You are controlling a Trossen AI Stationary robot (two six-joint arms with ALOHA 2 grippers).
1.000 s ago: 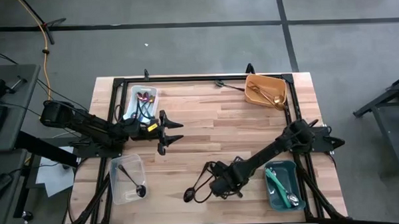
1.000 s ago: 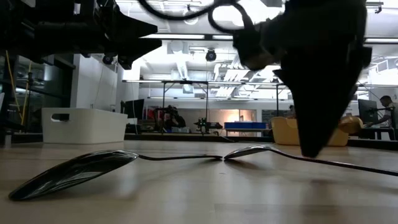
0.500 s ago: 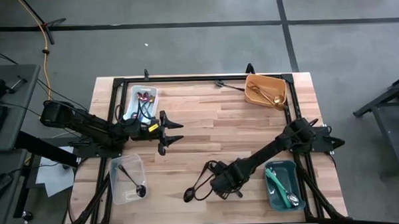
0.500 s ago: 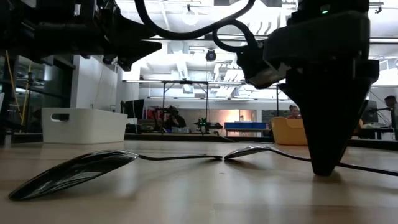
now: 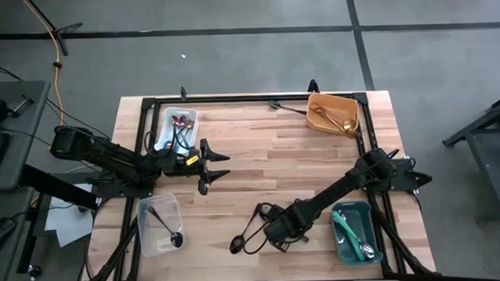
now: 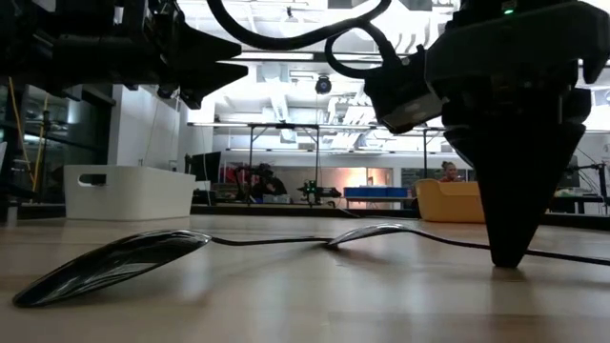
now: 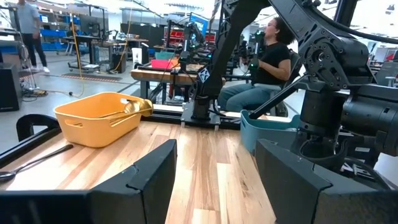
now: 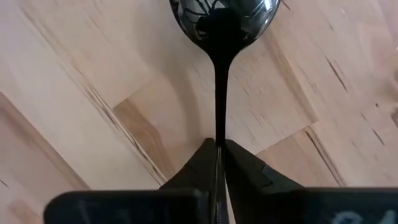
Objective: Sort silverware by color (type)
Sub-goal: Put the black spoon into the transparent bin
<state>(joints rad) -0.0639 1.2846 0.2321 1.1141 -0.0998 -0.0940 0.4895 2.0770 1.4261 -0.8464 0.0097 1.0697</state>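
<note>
Two black spoons lie on the wooden table near its front edge. One (image 6: 114, 263) has its bowl nearest the front (image 5: 236, 244), free of both grippers. The other black spoon (image 8: 224, 15) has its bowl (image 5: 258, 209) farther back, and its handle runs to my right gripper (image 8: 217, 149), which points down and is shut on it (image 5: 277, 234). At the table's left, my left gripper (image 5: 221, 165) waits level and open, holding nothing (image 7: 214, 186). My right gripper pinches the black spoon's slim handle (image 8: 219, 127) between its two fingertips, some way back from the bowl. The fingers come from above, pointing down, their tips (image 6: 507, 257) at the tabletop. The spoon's bowl (image 6: 367, 232) rests on the table.
Four bins stand at the corners: a white one (image 5: 179, 128) far left, a clear one (image 5: 159, 223) near left with a black spoon, an orange one (image 5: 332, 112) far right with gold pieces, and a teal one (image 5: 353, 233) near right. A person sits beyond the table (image 7: 267, 59).
My right gripper has come down onto the black spoon's handle and shut on it. The spoon's bowl has shifted slightly toward the table's left. The other spoon has not moved.
</note>
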